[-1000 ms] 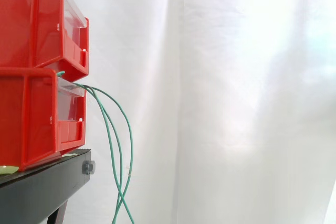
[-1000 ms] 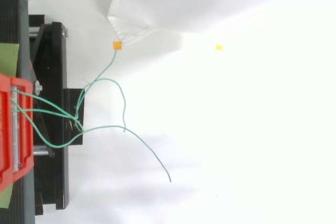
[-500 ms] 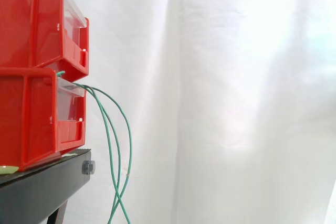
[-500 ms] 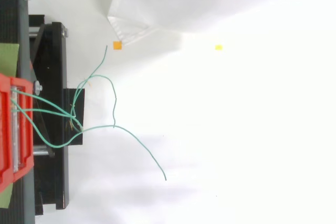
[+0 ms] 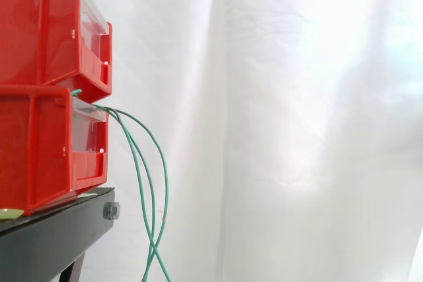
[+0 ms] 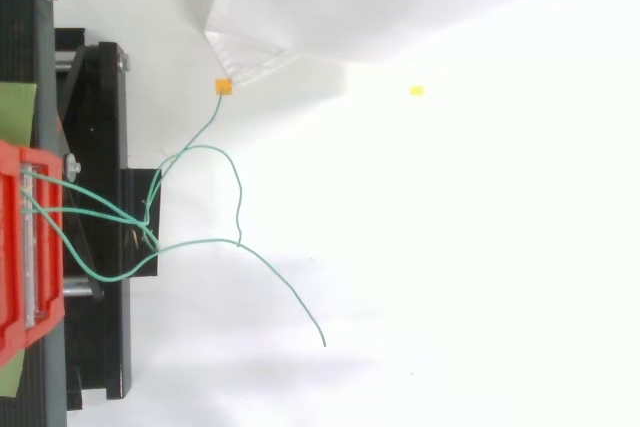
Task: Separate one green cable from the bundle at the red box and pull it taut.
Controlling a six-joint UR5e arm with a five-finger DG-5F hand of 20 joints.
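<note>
Several green cables [image 5: 166,189] hung slack from the lower red box [image 5: 39,143], crossing beside the black stand [image 5: 59,229]. Separation judged not begun; the hand's state could not be told. Next move: single out one strand.

The robot's own look cannot be told here.

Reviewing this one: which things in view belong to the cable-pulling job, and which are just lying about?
Belong to the job:
- green cables, hanging slack in a bundle
- lower red bin, where they come out

Just lying about:
- upper red bin
- black stand
- orange square
- yellow mark
- white curtain
</note>
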